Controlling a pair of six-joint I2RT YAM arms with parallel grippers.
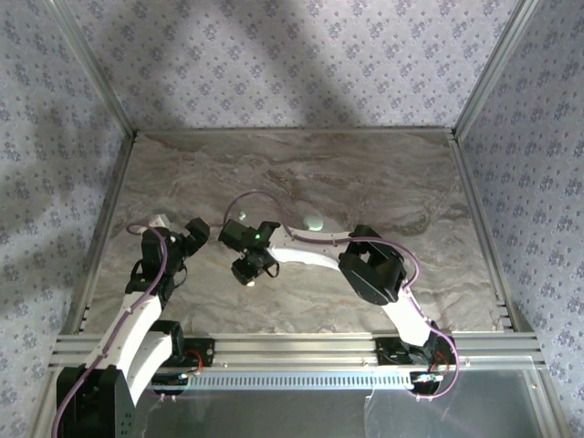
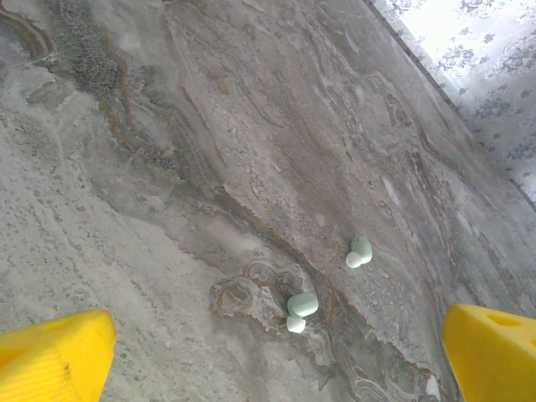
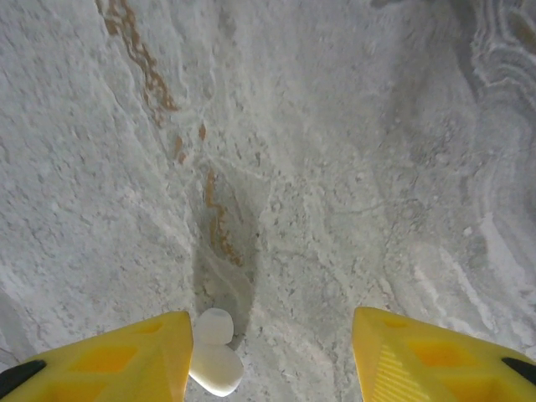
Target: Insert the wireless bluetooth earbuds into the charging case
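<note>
Marble table [image 1: 392, 173]. Right gripper [image 3: 272, 335] out left of centre, jaws partly open, holding nothing. Left gripper [image 2: 278, 339] spread, empty (other earbuds [image 2: 302, 305] lie ahead of it). Charging case [image 1: 314, 221] far-right of right jaws. Earbud [image 3: 214, 352] touches one right finger's inner face, long axis along fingers. Right arm nearest.

Two pale, mint-tinted earbuds lie on the table [image 1: 411, 182] near each other but not touching, one [image 2: 302, 306] nearer than the other [image 2: 360, 251], each a rounded body with a small white tip. A white earbud [image 3: 214, 353] lies just beside one finger of the right gripper [image 3: 268, 360]. The case [image 1: 314, 221], a small pale oval, lies mid-table; its lid is too small to judge.
</note>
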